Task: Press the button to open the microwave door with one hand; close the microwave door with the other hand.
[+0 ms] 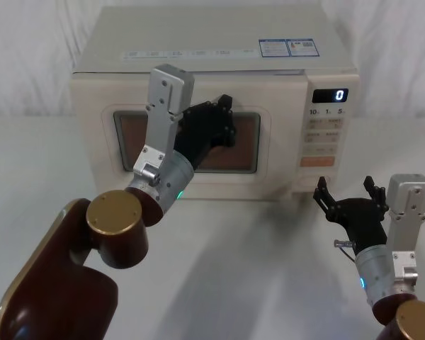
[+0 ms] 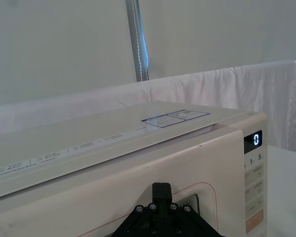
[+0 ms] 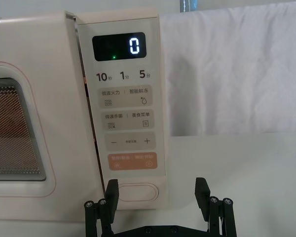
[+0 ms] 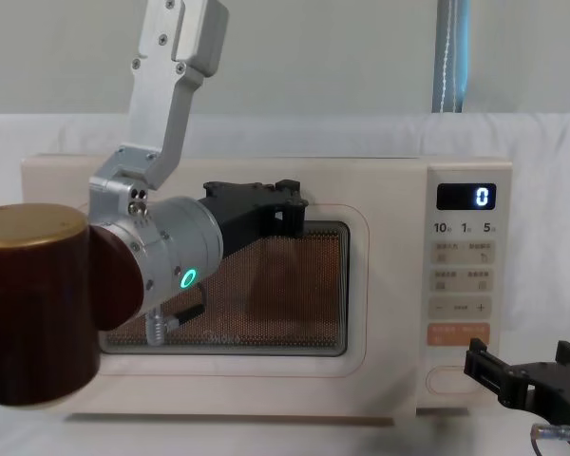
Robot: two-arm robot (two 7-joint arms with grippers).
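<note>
Head view: the wide cream microwave door with its dark rounded glass window (image 1: 186, 142) looks nearly shut, its right edge standing a little out from the cream oven body. The left black two-pronged gripper (image 1: 223, 120) is up against the window's upper middle; whether its prongs are apart or together I cannot tell. The right black two-pronged gripper (image 1: 346, 191) hovers low in front of the control panel, prongs spread wide.

Left wrist view: the door's cream top edge (image 2: 177, 163) lies a little above the left gripper's black body (image 2: 160, 210), which seems to touch the door, though the contact point itself is hidden.

Right wrist view: the large plain cream oval push-button (image 3: 137, 192) sits at the panel's foot, just below the orange rectangular key (image 3: 132, 161). The right gripper (image 3: 157, 190) stands just before it, one prong overlapping the button's edge, the other out past the panel.

Chest view: the left gripper (image 4: 287, 211) reaches across the glass (image 4: 266, 285); the right gripper (image 4: 527, 370) sits beside the button (image 4: 451, 380).

Risks: a drifting right prong could brush the button and spring the door into the left arm. Bare white table lies in front for backing off.
</note>
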